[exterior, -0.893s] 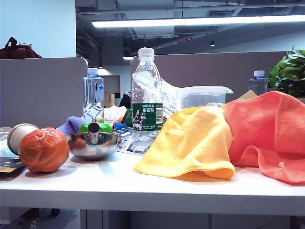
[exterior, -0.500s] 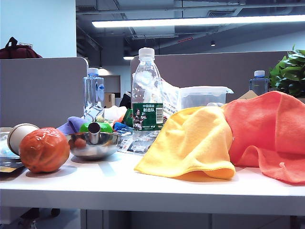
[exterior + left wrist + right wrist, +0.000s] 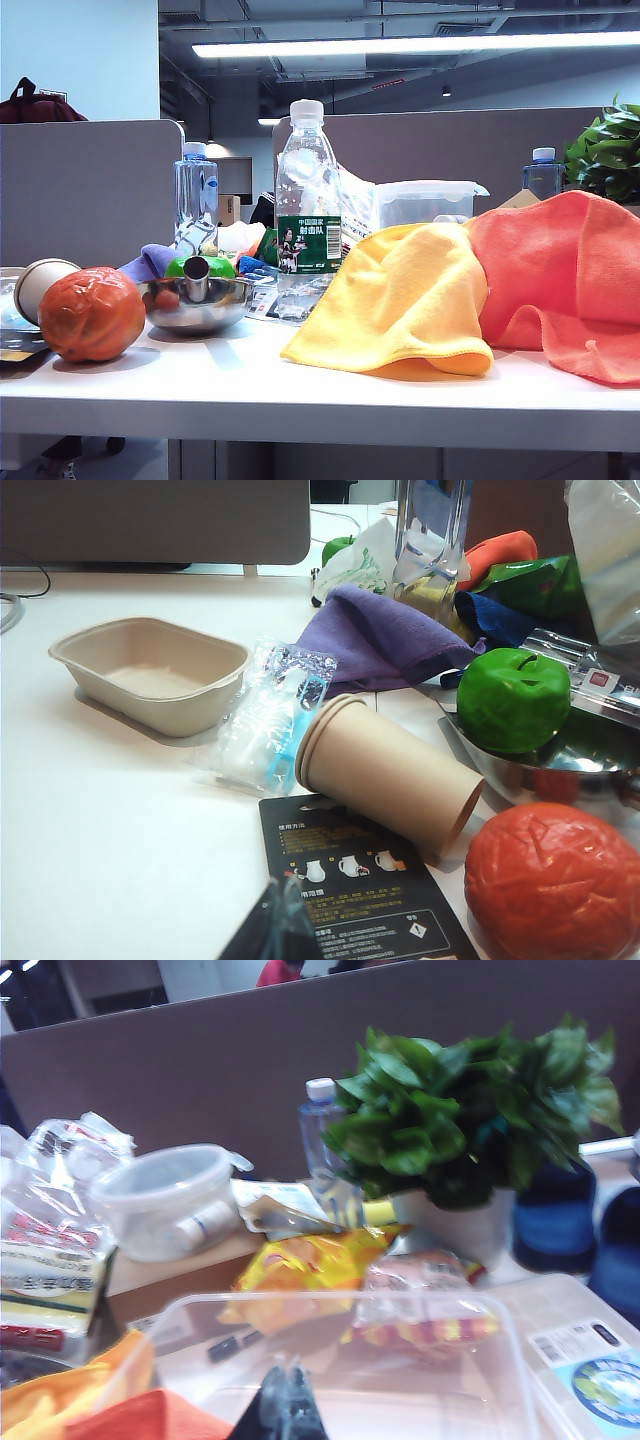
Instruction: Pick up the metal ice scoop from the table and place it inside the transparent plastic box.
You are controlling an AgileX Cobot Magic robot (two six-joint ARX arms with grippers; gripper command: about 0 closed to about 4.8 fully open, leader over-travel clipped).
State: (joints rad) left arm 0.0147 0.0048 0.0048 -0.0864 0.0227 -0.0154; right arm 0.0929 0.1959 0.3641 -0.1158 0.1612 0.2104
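The metal ice scoop [image 3: 196, 300] sits on the white worktop [image 3: 330, 385] near its left end, bowl up, with its hollow tubular handle pointing towards the front edge. An orange-red ball [image 3: 91, 313] lies just beside it on the left, nearer the front edge, and a green plastic apple [image 3: 512, 699] sits right behind the scoop's rim. A paper cup [image 3: 392, 773] lies on its side next to the ball, resting partly on a black instruction card [image 3: 355, 880]. Further along towards the left end are a beige pulp tray [image 3: 150, 672] and a crumpled purple cloth [image 3: 380, 640].

A tall water bottle with a green label [image 3: 307, 215] stands upright near the middle of the worktop. A yellow cloth [image 3: 405, 295] and an orange cloth [image 3: 565, 280] are heaped towards the right end. The transparent plastic box [image 3: 340, 1370] lies open behind them, with nothing in it.

The left gripper [image 3: 278, 910] hangs near the front left corner, its jaws closed together and holding nothing. The right gripper [image 3: 285, 1395] hovers at the near rim of the box, jaws also pressed together and empty. A potted green plant [image 3: 470, 1125] stands at the back right.
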